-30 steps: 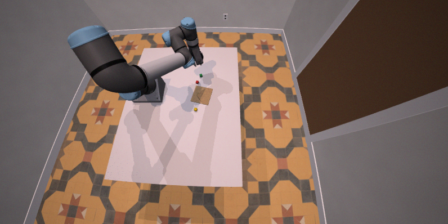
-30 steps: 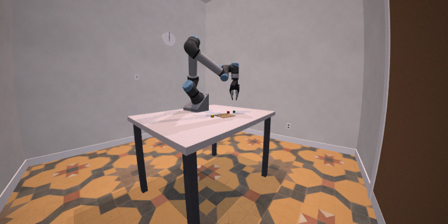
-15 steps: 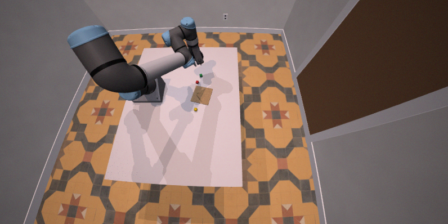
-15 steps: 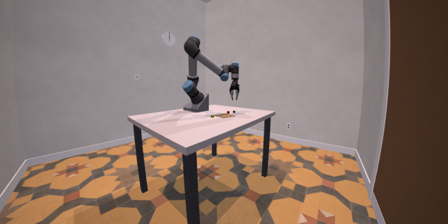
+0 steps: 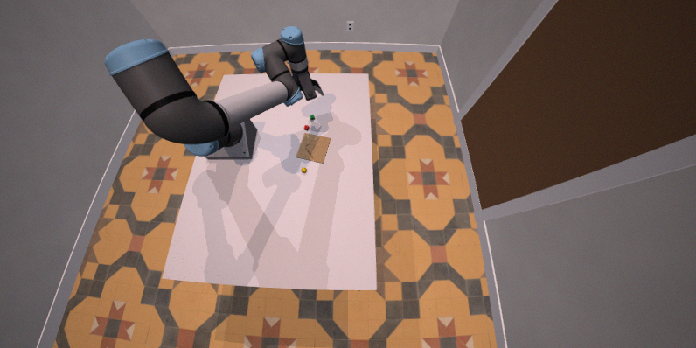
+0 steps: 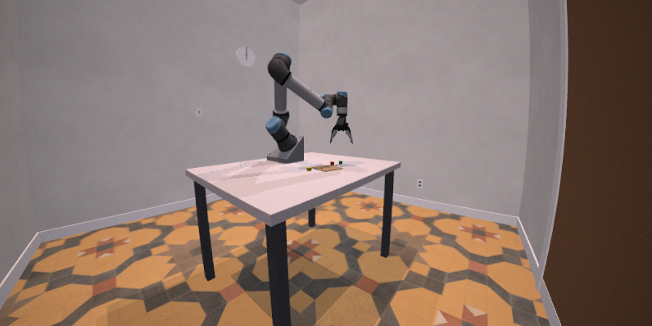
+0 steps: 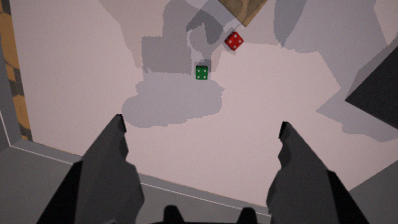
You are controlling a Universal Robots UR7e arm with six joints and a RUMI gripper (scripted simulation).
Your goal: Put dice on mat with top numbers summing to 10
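Dice off the mat, gripper released above them.

Table carries the brown mat as landmark; the arm's gripper hangs high over the table, jaws spread wide and holding nothing. Green die lies beyond the mat's far side, ahead of the gripper in the wrist view and nearest to it; red die sits just beside the mat's corner; yellow die lies just off the opposite side.
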